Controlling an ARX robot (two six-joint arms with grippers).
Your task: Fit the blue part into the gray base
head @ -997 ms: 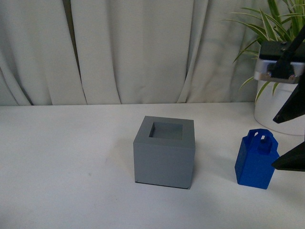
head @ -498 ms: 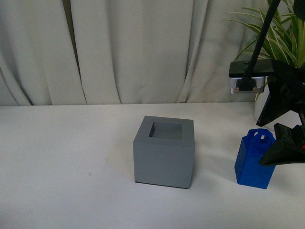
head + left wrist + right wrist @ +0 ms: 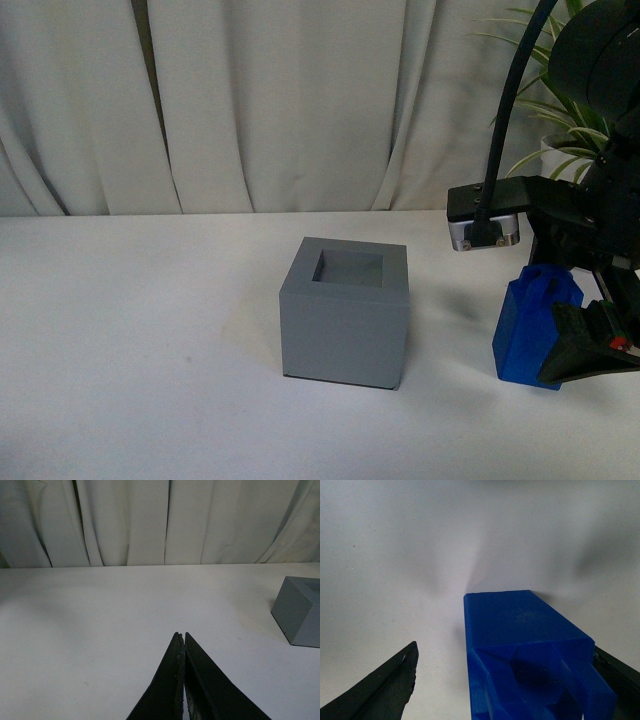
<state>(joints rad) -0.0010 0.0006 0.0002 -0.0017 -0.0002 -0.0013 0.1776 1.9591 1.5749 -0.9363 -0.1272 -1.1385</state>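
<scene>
The blue part (image 3: 530, 325) is standing upright on the white table (image 3: 150, 360), to the right of the gray base (image 3: 345, 315) and apart from it. The right gripper (image 3: 505, 652) is straddling the part from above with its jaws spread. One finger (image 3: 390, 680) is hanging clear of the block. The other is lying just beside it, and I cannot tell whether it is touching. The left gripper (image 3: 181, 642) is hovering over the table well apart from the gray base, its jaws pressed together on nothing. A pale curtain (image 3: 250, 100) is hanging behind the gray base.
</scene>
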